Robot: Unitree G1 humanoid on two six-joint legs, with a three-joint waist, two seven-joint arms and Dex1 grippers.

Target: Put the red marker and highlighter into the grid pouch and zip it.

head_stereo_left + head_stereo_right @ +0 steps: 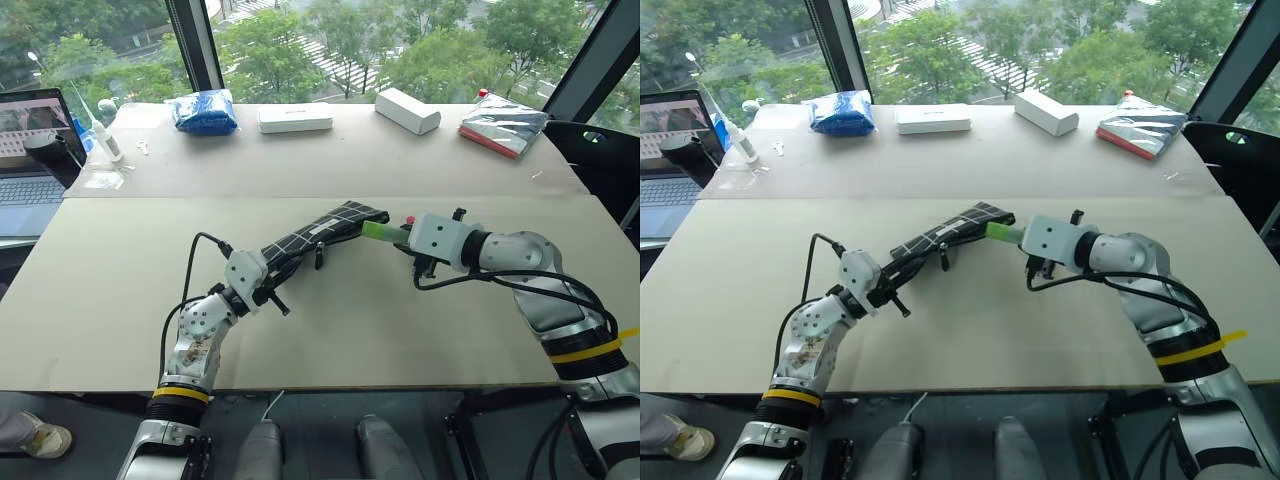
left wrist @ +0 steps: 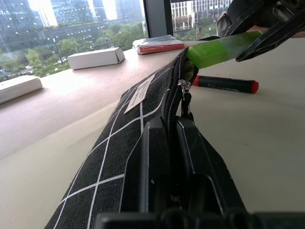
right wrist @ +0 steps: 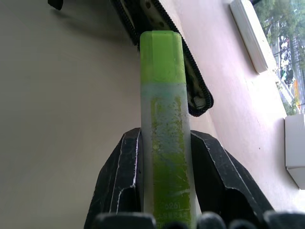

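A: Right, largest first. The desk (image 1: 120,300) carries the work. The grid pouch (image 1: 318,232) is lifted off it at a slant, its long axis running from the left end effector (image 1: 272,282) up and away toward the right arm. The left end effector is fully closed on the pouch's near end.

B: And the highlighter (image 1: 382,233)?

A: Clamped between the fingers of the right end effector (image 3: 164,191), jaws part open around its barrel. Its long axis lies at a clear angle to the pouch's, cap end leading. In the right wrist view the cap sits at the unzipped mouth, just beside the zipper teeth; I cannot tell whether the tip has crossed the opening.

B: So the coming move?

A: My judgement: push along the highlighter's axis, toward the left end effector. The right arm is the nearer one, being the carrier.

B: Pouch contents?

A: Interior hidden; cannot say. The red marker (image 2: 225,84) lies flat on the desk beyond the pouch mouth, outside it, close under the right end effector.
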